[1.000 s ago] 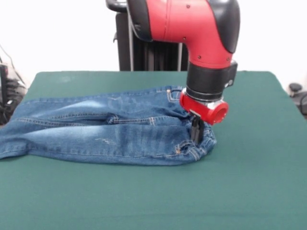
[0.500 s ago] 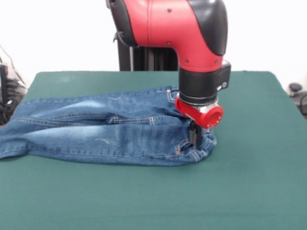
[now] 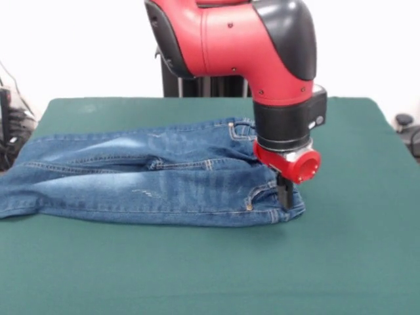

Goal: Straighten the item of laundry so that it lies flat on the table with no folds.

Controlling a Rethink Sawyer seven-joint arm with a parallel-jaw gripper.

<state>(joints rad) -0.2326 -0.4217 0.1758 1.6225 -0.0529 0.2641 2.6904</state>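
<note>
Right now I see the jeans (image 3: 151, 177) stretched across the middle of the table (image 3: 210, 269), running from the left edge of the frame to just right of centre. The legs lie toward the left, one above the other in the picture, and the lower leg's hem reaches the table's left edge. The waistband end sits at the right, under my arm. The denim lies mostly flat, with a raised seam ridge along the middle and some bunching and creases at the waistband corner in the centre right of the frame.

My gripper (image 3: 285, 195) is down at that waistband corner, its dark tips touching the fabric right at the lower right end of the jeans. From this angle I see only a narrow black shape below the red wrist collar, but the tool is clamped on the cloth.

The red and black arm (image 3: 256, 46) comes down from the upper centre of the frame and hides part of the waistband behind it. Green felt lies bare all along the bottom of the picture and at the right side.
</note>
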